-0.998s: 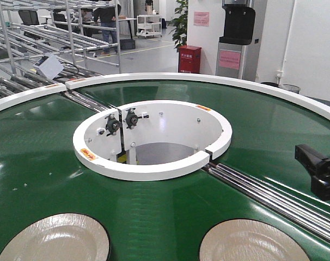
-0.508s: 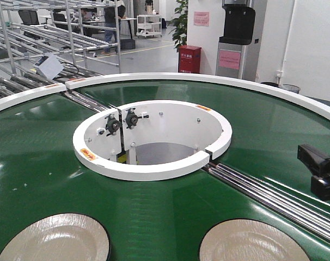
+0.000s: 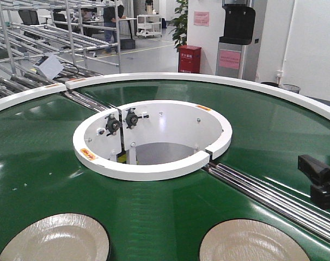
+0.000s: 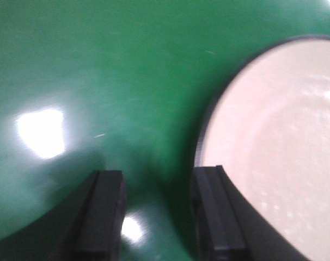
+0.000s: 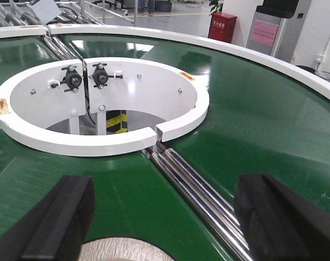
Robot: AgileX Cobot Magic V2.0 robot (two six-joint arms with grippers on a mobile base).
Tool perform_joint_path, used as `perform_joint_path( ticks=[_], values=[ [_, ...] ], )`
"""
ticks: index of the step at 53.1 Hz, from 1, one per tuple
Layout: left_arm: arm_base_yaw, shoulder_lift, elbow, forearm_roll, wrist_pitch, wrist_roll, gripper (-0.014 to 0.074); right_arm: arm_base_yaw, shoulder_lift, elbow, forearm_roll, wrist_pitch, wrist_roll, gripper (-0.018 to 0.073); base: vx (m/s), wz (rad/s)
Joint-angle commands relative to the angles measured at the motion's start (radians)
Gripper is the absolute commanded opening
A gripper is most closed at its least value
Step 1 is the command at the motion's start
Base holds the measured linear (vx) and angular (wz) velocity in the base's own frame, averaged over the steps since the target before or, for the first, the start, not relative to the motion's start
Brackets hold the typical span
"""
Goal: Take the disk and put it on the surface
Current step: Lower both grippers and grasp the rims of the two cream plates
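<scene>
Since a second ago the right claw (image 3: 313,177) has slid a little down and toward the right edge of the front view. A thin dark sliver has come in at the lower left edge, too little to identify. Both disks lie as before.

Front view: the left disk (image 3: 56,240) and right disk (image 3: 252,243), pale with dark rims, lie flat and well apart on the green belt (image 3: 40,163), on the near side of the white ring (image 3: 148,173). Steel rollers (image 3: 263,193) run from the ring toward the right claw, which hangs over the belt beyond the right disk. How far the claw is spread cannot be told here. Behind stand a red cabinet (image 3: 189,58), a pink sign (image 3: 201,19) and a pink label (image 3: 229,58) on a black machine. Their writing is too small to read, as is that on the orange stickers (image 3: 89,154) on the ring.

Left wrist view, blurred: only here does the left claw (image 4: 157,215) show, its jaws narrowly apart with bare belt between them. One disk (image 4: 279,157) lies outside the gap, right at the right-hand finger (image 4: 214,217); whether they touch cannot be told.

Right wrist view: the right claw (image 5: 170,223) is spread wide and holds nothing, with the right disk's (image 5: 121,253) far edge low between its fingers. Yellow-black stripes (image 5: 116,119) inside the ring show more clearly here.
</scene>
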Motion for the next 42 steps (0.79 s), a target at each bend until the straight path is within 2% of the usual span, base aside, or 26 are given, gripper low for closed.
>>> perform_joint_path(
  ticks=[1, 11, 20, 30, 42],
  values=[
    [0.004, 0.008, -0.068, -0.079, 0.076, 0.084, 0.0406, -0.002, -0.008, -0.031, -0.003, -0.063, -0.006, 0.0571, 0.00, 0.00],
    [0.004, 0.093, -0.118, -0.081, 0.147, 0.090, 0.0406, -0.002, 0.000, -0.031, -0.004, -0.042, -0.007, 0.0571, 0.00, 0.00],
    [0.001, 0.141, -0.129, -0.102, 0.192, 0.145, 0.0405, -0.002, 0.018, -0.031, -0.004, -0.039, -0.007, 0.0571, 0.00, 0.00],
    [0.001, 0.202, -0.129, -0.199, 0.284, 0.239, 0.0373, -0.002, 0.027, -0.031, -0.004, -0.040, -0.007, 0.0571, 0.00, 0.00],
    [0.001, 0.282, -0.129, -0.285, 0.354, 0.273, 0.0305, -0.002, 0.029, -0.031, -0.028, -0.039, -0.007, 0.0571, 0.00, 0.00]
  ],
)
